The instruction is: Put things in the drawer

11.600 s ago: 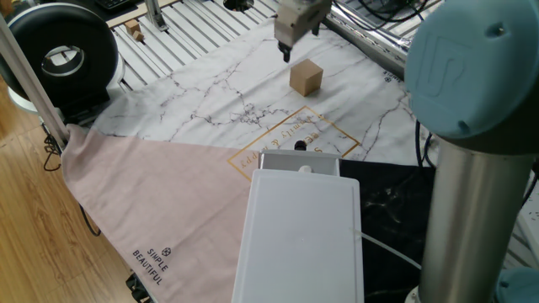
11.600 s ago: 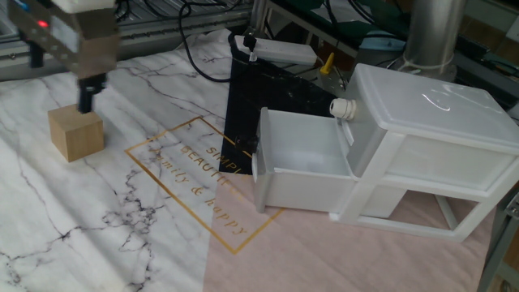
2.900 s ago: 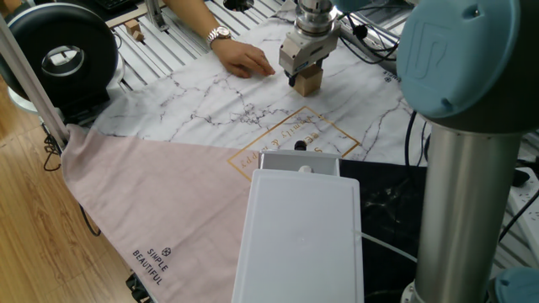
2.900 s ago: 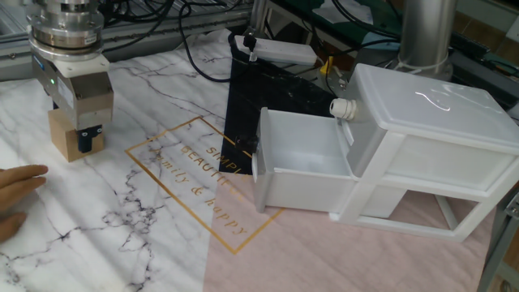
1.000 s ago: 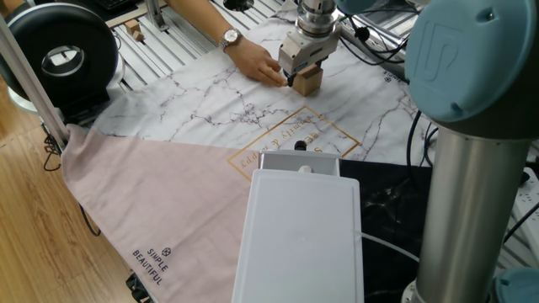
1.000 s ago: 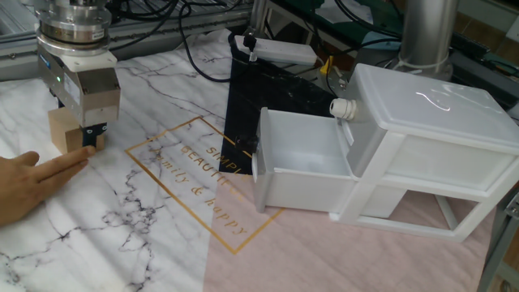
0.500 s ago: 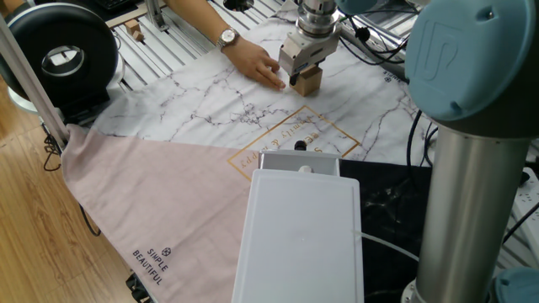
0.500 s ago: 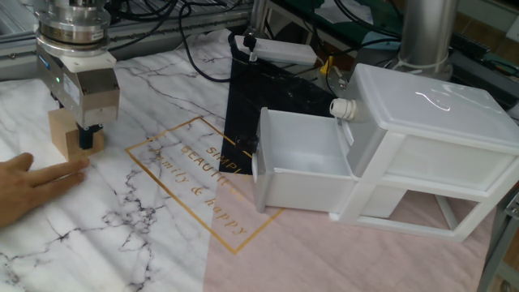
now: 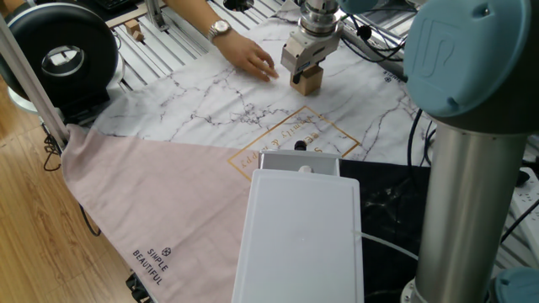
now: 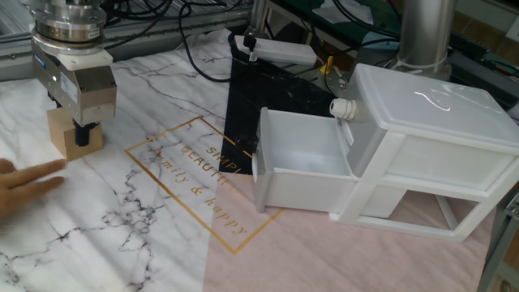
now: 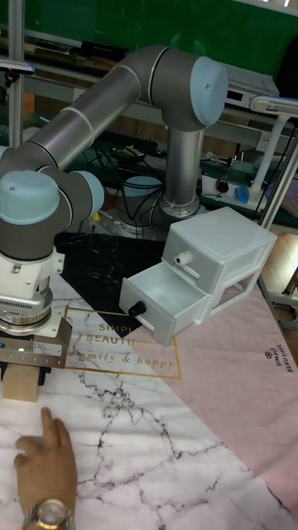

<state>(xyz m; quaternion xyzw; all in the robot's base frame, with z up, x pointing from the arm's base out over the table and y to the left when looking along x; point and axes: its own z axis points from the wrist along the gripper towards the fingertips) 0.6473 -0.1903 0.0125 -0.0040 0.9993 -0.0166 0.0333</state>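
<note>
The person's hand (image 10: 28,185) that half a second ago had its fingertips right beside the wooden cube (image 10: 65,136) has pulled back; in the other fixed view it now sits at the left edge of the frame, still close to the cube, and in one fixed view it lies upper centre, just left of the gripper (image 9: 301,77). Your work area around the cube is not free yet, as that hand is still close by.

The cube rests on the marble-patterned cloth (image 10: 122,219) on the bench, upper centre in one fixed view and far left in the other. The gripper points straight down over it, wrist vertical, the jaws low around the cube, one dark finger showing against its front face. You cannot tell from these views whether the jaws have clamped it or only straddle it; the cube appears to be on the cloth, not lifted.

The white drawer unit (image 10: 422,146) stands right of centre in the other fixed view, its lower drawer (image 10: 304,162) pulled open and showing nothing inside. The cube is well apart from it, so lift, carry and release all remain.
</note>
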